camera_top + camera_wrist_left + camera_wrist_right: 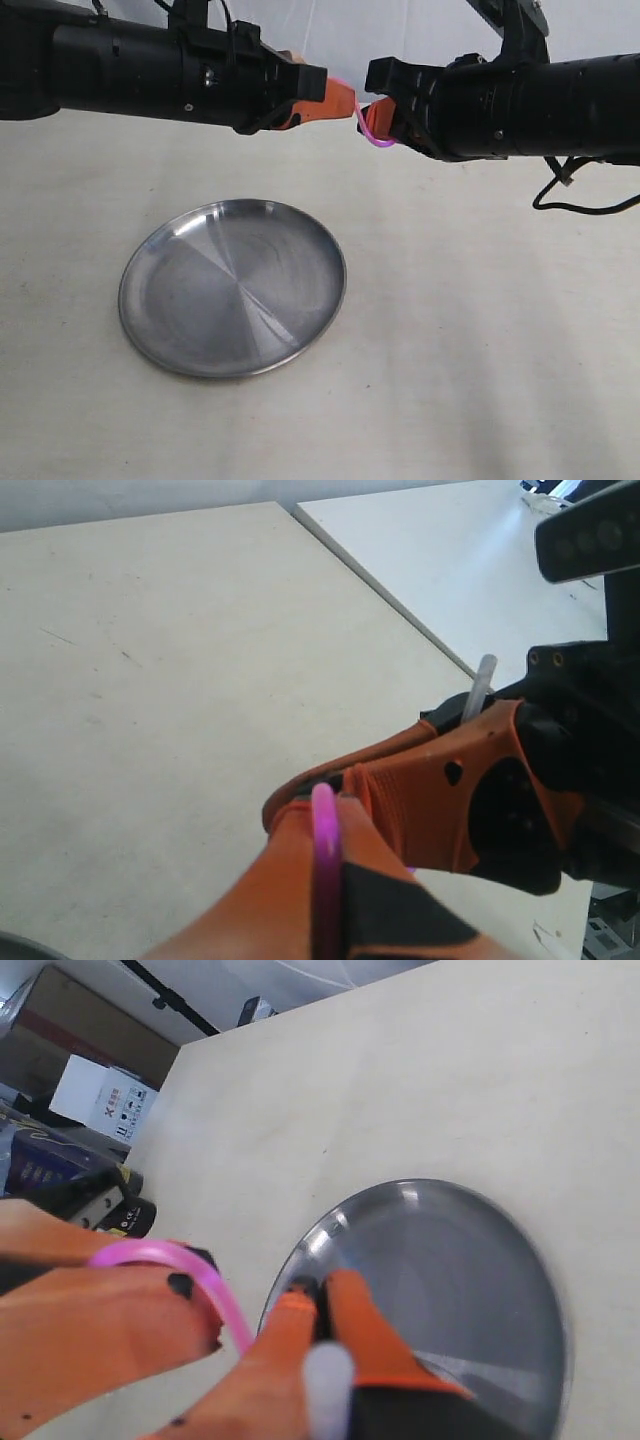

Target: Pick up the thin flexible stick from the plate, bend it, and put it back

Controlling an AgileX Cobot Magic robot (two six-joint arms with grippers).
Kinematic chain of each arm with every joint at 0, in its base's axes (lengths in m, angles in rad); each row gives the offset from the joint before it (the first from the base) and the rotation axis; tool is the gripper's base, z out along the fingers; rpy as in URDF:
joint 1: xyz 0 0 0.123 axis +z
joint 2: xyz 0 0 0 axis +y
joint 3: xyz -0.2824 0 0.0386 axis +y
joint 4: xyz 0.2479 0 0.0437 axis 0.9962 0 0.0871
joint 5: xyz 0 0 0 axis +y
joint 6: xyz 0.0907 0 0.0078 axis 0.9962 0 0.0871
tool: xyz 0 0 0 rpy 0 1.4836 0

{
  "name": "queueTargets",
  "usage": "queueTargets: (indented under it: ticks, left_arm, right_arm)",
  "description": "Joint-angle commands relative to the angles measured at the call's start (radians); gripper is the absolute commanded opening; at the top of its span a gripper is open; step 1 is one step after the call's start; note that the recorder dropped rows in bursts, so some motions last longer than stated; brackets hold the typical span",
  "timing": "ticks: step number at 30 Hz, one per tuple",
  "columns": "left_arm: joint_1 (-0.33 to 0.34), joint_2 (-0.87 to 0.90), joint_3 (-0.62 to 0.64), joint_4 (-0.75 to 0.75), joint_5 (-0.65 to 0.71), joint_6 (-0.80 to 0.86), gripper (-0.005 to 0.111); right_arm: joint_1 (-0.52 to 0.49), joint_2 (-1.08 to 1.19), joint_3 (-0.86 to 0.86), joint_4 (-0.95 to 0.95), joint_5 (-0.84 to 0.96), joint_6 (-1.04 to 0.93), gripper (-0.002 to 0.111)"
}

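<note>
Nearest in the exterior view is the pale worktop [480, 380]. On it, at about 8 o'clock from the middle of that view, lies the plate [232, 288], flat, round and shiny grey, its raised rim catching the light.

Farther back, at 12 o'clock in the same view, my two arms come in level from either side and meet tip to tip, raised off the worktop at roughly 1 o'clock from the plate. My left claw [345, 100] is clamped on the stick [372, 137]. In the left wrist view the pink rod runs pinched between my orange fingers [270, 900], which press tight against it. My right claw [378, 112] sits just beside the left one, nearly touching it, and it too is closed on the stick. In the right wrist view a blurred pale shape lies between its fingers; I take it for the stick's whitish end [328, 1380], though the focus is too poor to be sure.

Between the two claws the stick is bent into a short pink loop that sags toward 6 o'clock beneath my right claw. It hangs in the air, well apart from the plate, touching nothing but my fingers. In the left wrist view a pale length of it pokes out beyond my right claw
</note>
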Motion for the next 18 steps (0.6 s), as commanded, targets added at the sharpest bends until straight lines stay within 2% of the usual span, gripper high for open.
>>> queueTargets:
  ticks: [1, 18]
  left_arm:
    - [-0.001, -0.002, -0.002, -0.064, -0.024, 0.001, 0.0]
    - [-0.001, -0.008, -0.002, -0.129, -0.007, 0.024, 0.0]
  right_arm:
    - [0.016, -0.004, 0.004, -0.02, 0.115, -0.01, -0.001]
    - [0.016, -0.004, 0.004, -0.081, 0.144, -0.01, -0.001]
